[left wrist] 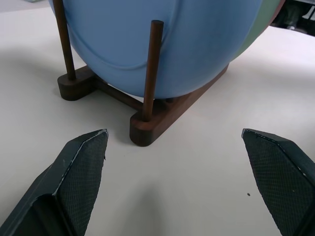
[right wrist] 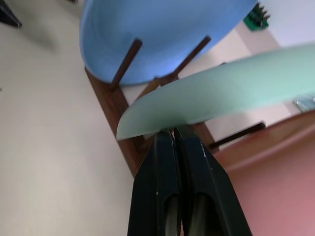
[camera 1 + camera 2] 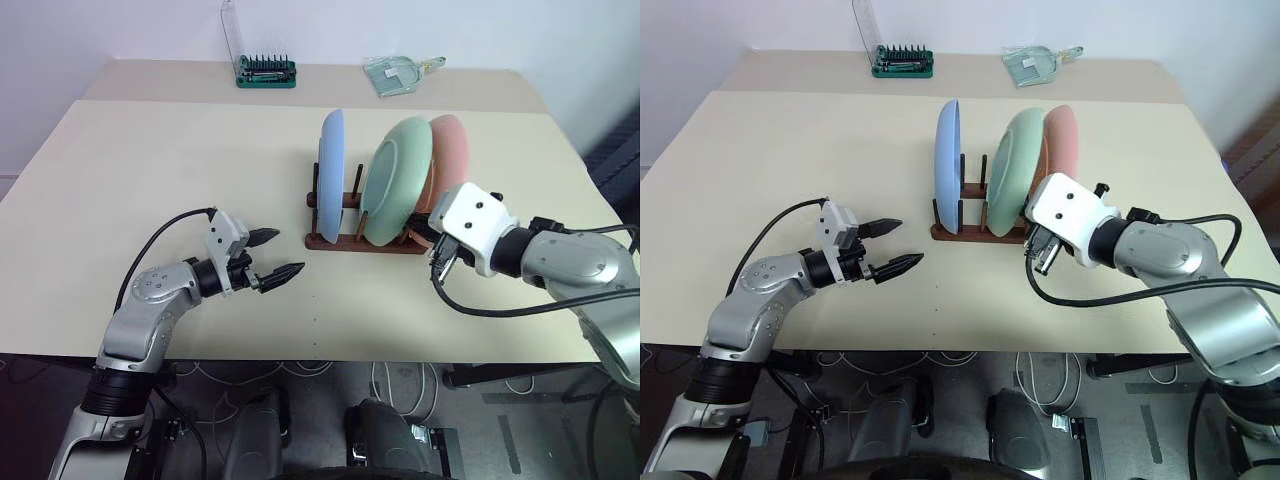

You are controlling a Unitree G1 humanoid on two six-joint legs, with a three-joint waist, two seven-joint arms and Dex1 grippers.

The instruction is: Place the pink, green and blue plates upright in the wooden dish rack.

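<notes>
Desk (image 3: 150, 180) surface, a pale beige top, lies bare and wide on the left of the small dark brown wooden dish rack (image 3: 345, 240), which sits near the middle, well in from every edge. The rack's long axis runs left to right, its pegs upright. Three round plates stand on edge in it, faces turned sideways along that axis: the light blue plate (image 3: 331, 175) at the left end, the pale green plate (image 3: 395, 180) next, leaning right, and the pink plate (image 3: 450, 155) behind it at the right. The left tool (image 3: 272, 255) hovers over bare desk just left of the rack, fingers wide apart. The right tool (image 2: 174, 142), fingers pressed together and empty, sits at the green plate's lower rim. A green bit case (image 3: 266, 72) and a clear packet (image 3: 395, 75) lie at the far edge.
</notes>
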